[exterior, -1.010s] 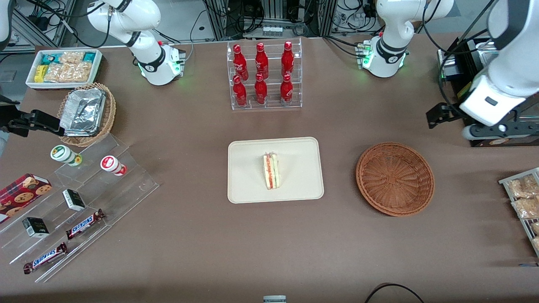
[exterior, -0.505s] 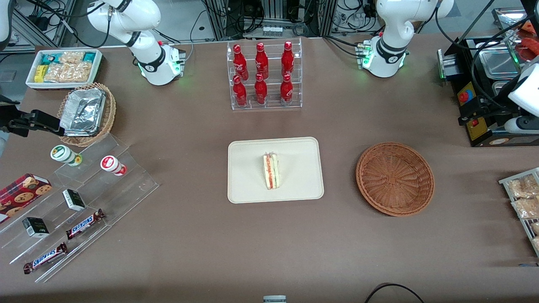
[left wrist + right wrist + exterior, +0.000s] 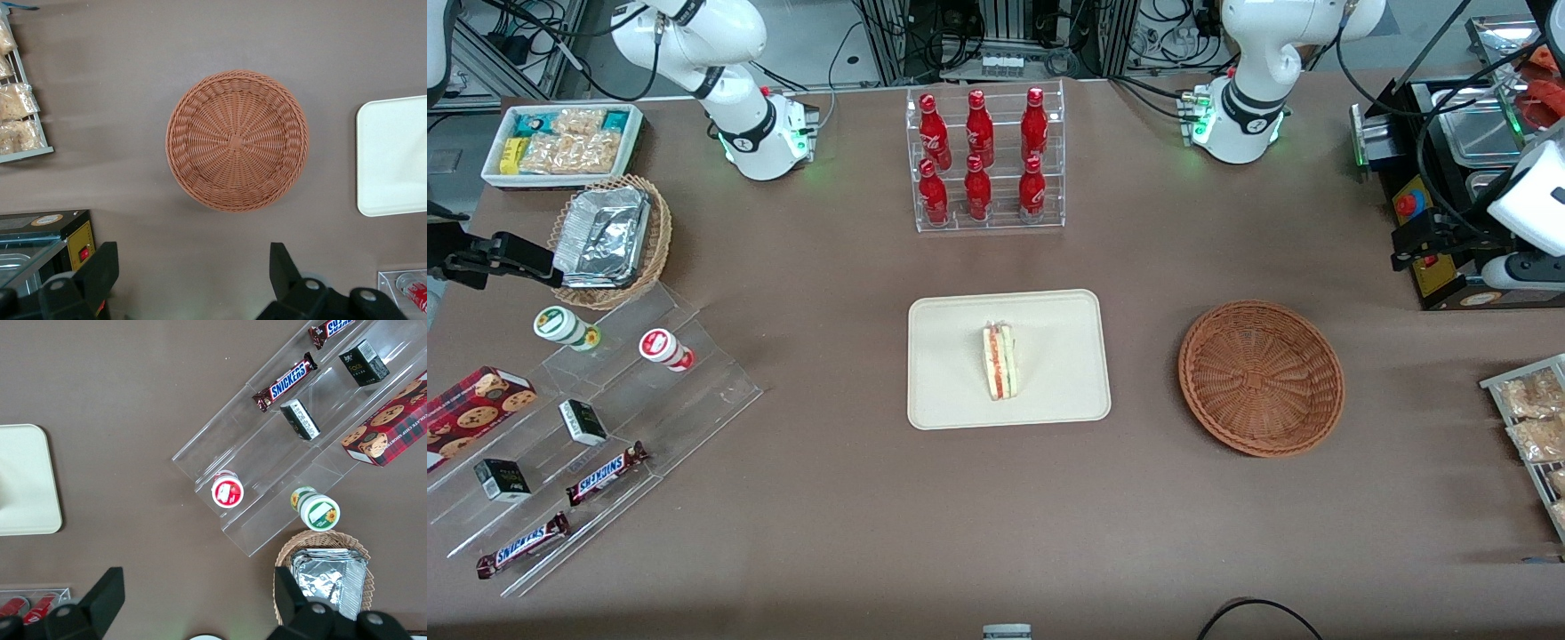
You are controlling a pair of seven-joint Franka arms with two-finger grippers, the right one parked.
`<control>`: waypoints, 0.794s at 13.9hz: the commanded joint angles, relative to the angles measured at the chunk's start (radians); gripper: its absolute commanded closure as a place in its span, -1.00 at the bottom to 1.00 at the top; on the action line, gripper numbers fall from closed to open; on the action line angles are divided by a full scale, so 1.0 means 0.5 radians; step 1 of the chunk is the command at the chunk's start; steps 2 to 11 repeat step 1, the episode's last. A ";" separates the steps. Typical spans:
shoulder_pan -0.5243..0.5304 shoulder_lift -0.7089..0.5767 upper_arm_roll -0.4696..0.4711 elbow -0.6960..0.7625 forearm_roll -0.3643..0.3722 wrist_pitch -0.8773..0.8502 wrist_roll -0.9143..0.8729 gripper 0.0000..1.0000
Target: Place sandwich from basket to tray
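On the cream tray, near its middle, the sandwich stood on edge, a soft, light, crushable wedge best pinched gently across its bread faces. Toward the working arm's end sat the stiff, ribbed, round wicker basket, holding nothing. High above it hung the gripper, fingers spread wide, carrying nothing.

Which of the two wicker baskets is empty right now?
The reddish-brown basket, below the open gripper. The tan basket holds foil containers; the sandwich lies on the tray.
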 commanded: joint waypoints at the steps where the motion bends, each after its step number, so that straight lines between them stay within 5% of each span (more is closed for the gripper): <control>1: 0.124 0.022 -0.136 0.062 0.035 -0.069 0.017 -1.00; 11: 0.124 0.022 -0.136 0.062 0.035 -0.069 0.017 -1.00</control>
